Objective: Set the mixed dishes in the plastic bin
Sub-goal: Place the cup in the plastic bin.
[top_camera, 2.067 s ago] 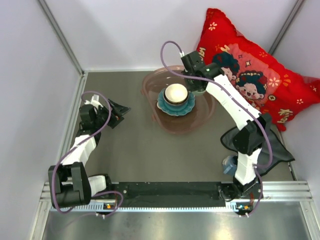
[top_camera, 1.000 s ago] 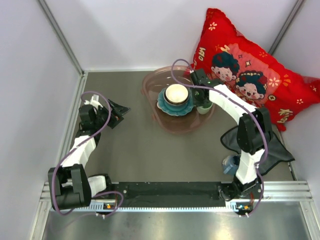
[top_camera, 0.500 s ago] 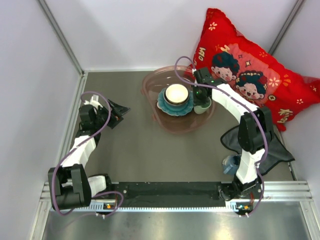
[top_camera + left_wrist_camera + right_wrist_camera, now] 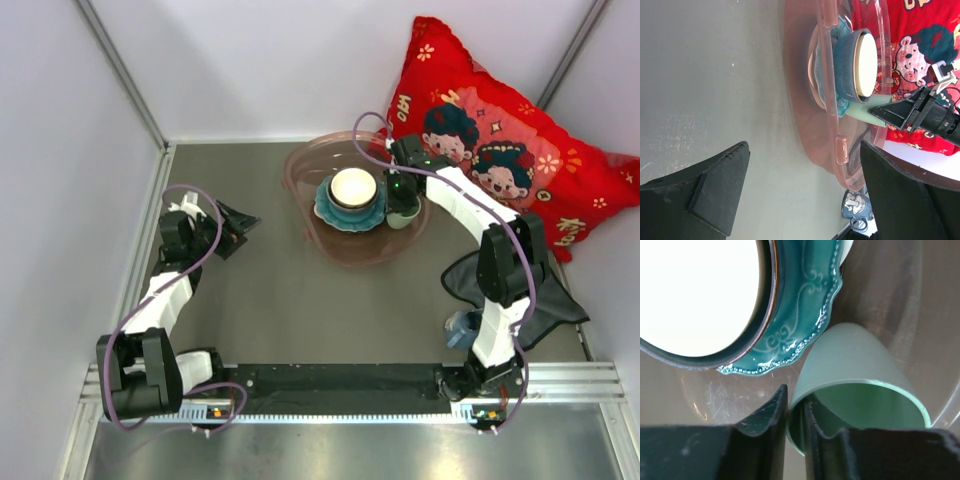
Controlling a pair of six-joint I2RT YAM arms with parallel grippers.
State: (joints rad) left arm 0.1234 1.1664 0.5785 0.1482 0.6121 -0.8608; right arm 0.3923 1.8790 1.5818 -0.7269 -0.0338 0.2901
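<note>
The translucent pinkish plastic bin (image 4: 303, 215) stands at the back of the table. Inside it a teal scalloped plate (image 4: 332, 213) carries a blue bowl with a cream-white bowl (image 4: 352, 187) nested in it. A pale green cup (image 4: 403, 212) leans to the right of the plate, on the bin's floor. My right gripper (image 4: 399, 194) reaches into the bin. In the right wrist view one finger sits inside the cup (image 4: 855, 355) and one outside, close on its wall (image 4: 796, 405). My left gripper (image 4: 804, 145) hangs open and empty left of the bin (image 4: 829, 65).
A small blue mug (image 4: 458, 328) stands near the right arm's base, next to a dark grey cloth (image 4: 560, 300). A red cartoon-print pillow (image 4: 500, 130) leans in the back right corner. White walls close in the left and back sides.
My right gripper has come down into the bin with the cup, which now rests tilted beside the teal plate. The left arm has not moved.
</note>
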